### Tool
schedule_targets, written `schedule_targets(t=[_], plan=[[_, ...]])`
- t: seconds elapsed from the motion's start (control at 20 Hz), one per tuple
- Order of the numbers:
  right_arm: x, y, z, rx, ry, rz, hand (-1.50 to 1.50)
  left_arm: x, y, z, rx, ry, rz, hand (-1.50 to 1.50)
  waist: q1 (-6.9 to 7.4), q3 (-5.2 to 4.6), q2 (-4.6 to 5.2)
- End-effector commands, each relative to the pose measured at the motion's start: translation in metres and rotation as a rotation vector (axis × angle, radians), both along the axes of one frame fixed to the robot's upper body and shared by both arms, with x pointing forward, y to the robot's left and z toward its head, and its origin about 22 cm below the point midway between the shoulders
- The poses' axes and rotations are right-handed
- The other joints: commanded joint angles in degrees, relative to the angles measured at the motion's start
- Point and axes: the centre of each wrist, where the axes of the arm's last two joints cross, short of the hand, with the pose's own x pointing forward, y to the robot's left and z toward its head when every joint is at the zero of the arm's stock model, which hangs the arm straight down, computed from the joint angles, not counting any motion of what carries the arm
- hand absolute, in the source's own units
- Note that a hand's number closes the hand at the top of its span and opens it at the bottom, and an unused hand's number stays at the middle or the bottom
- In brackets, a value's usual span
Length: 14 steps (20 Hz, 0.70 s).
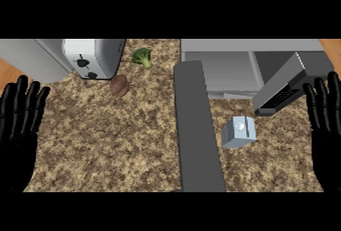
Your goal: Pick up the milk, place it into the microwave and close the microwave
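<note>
Hands first, nearest the viewer: the left hand shows at the left edge with fingers straight and pointing up, holding nothing; the right hand shows at the right edge in the same released pose, also holding nothing. Neither touches any object.

The milk, a pale blue carton, stands upright on the speckled counter. It sits in front of the microwave, outside it, just beside the long dark grey panel that runs from the microwave's front toward the viewer. The carton lies between that panel and the right hand, apart from both.

The microwave door hangs open, swung out at the left of the microwave's cavity as the long dark grey panel; the dark control strip is on the microwave's body at the right. The cavity itself appears grey; whether anything is inside cannot be told from this view.

Left of the microwave, beyond the panel, a brown rounded item lies on the counter, possibly a potato. Just behind it stands a silver toaster. A piece of broccoli rests between the toaster and the microwave, touching neither. A large grey object sits furthest left of the microwave, beside the toaster.
</note>
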Motion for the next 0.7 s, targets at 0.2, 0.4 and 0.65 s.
schedule_targets(t=[0.2,0.4,0.65], plan=[[-0.008,0.003,0.024,-0.047,0.01,0.213,-1.5,0.0,-0.047,0.007,-0.037,-0.053,0.019,-1.5,-0.08,-0.27,-1.16],[-0.024,0.005,0.025,-0.061,0.031,0.352,-1.5,-0.018,-0.035,-0.018,-0.231,0.085,0.112,-1.5,0.31,-0.31,-1.3],[-0.064,0.004,0.021,-0.044,0.042,0.339,-1.5,-0.055,-0.034,-0.03,-0.232,0.091,0.103,-1.5,0.12,-0.29,-1.25]])
